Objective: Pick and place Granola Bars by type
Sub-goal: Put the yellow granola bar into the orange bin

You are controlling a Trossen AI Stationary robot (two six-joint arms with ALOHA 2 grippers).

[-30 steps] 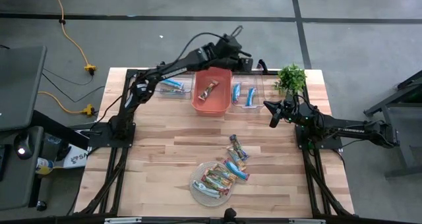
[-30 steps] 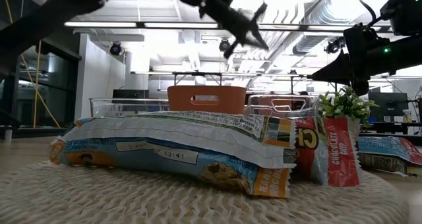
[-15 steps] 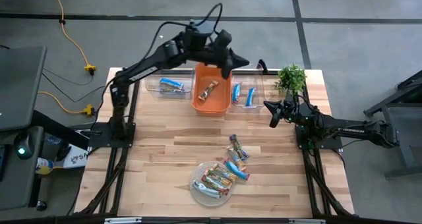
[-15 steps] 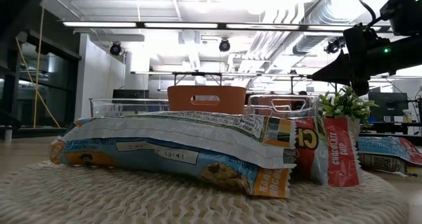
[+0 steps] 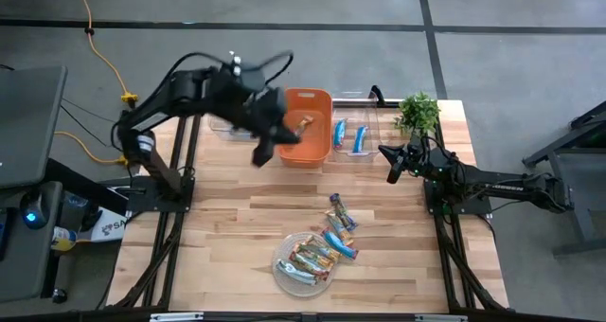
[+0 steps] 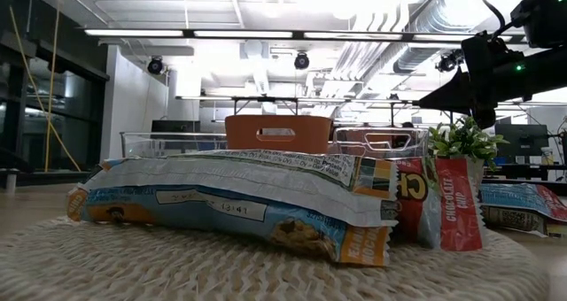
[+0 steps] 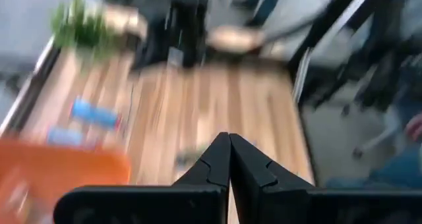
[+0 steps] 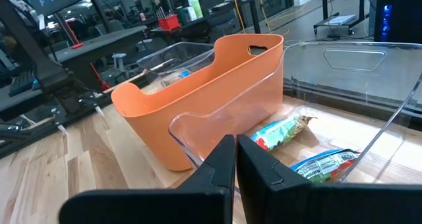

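The left pincer (image 5: 262,156) hangs closed and empty beside the orange bin (image 5: 317,150). The right pincer (image 5: 391,175), also closed, waits near the clear bin (image 5: 352,158). Most Granola Bars (image 5: 322,246) lie on the round mat (image 5: 282,275) at the tabletop's (image 5: 227,227) front.

Overhead, tabletop-level, two wrist views; shared orange bin (image 5: 305,128).

Sitting along the far edge of the wooden table (image 5: 237,227): an orange bin (image 5: 312,144), flanked by a clear bin (image 5: 348,142) on the right and another clear bin (image 5: 220,125) on the left. Standing at the far right corner: a small potted plant (image 5: 418,112). Lying near the front edge: a round woven mat (image 5: 282,265). Trailing across the grey floor: a yellow cable (image 5: 102,62).
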